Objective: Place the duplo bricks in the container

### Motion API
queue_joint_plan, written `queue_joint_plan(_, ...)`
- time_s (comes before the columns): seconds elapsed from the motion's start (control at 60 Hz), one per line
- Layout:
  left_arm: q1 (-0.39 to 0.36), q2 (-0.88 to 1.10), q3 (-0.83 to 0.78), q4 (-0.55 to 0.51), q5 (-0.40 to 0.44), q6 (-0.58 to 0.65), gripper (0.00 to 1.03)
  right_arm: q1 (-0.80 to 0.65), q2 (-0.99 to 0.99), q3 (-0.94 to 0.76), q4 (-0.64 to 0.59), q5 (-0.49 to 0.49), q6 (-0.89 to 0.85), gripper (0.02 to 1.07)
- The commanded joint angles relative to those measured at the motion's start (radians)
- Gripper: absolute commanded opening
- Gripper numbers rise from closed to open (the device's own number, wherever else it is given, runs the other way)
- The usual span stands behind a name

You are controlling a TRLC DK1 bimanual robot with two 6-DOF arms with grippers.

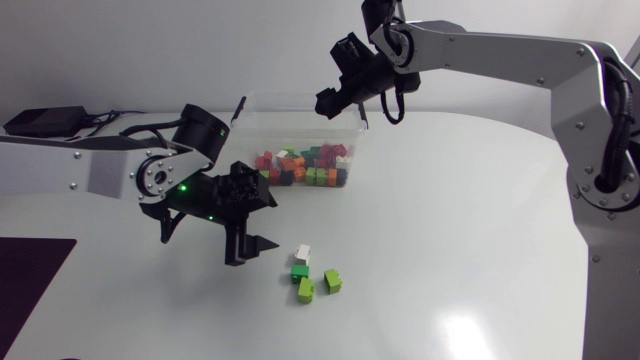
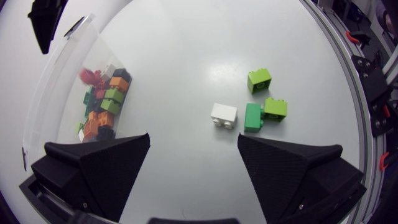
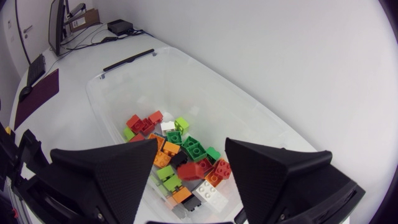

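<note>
Four loose duplo bricks (image 1: 300,271) lie near centre, not yet collected. Left gripper (image 1: 250,248) hovers just left of them, fingers wide apart, empty. Next move, as I judge: descend and close on the white brick (image 2: 224,115). Farther off, the container (image 1: 280,120) holds the binned bricks (image 3: 186,155), and the right gripper (image 3: 189,146) hangs above it, spread wide and empty.

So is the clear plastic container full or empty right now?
Partly filled: a pile of mixed-colour duplo bricks covers part of the clear plastic container floor; four loose bricks lie outside it.
</note>
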Motion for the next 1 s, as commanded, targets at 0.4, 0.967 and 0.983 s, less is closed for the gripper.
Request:
queue_joint_plan(0.4,-0.051,0.122,-0.041,0.043,0.014,0.111,0.98,0.0,-0.362,-0.434,0.04,-0.015,-0.015,1.03)
queue_joint_plan(0.967,-0.086,0.235,0.014,0.124,0.01,0.131,0.98,0.046,-0.686,-0.904,0.055,-0.028,-0.012,1.03)
queue_joint_plan(0.983,-0.086,0.237,0.017,0.124,0.01,0.131,0.98,0.051,-0.692,-0.913,0.055,-0.028,-0.012,1.03)
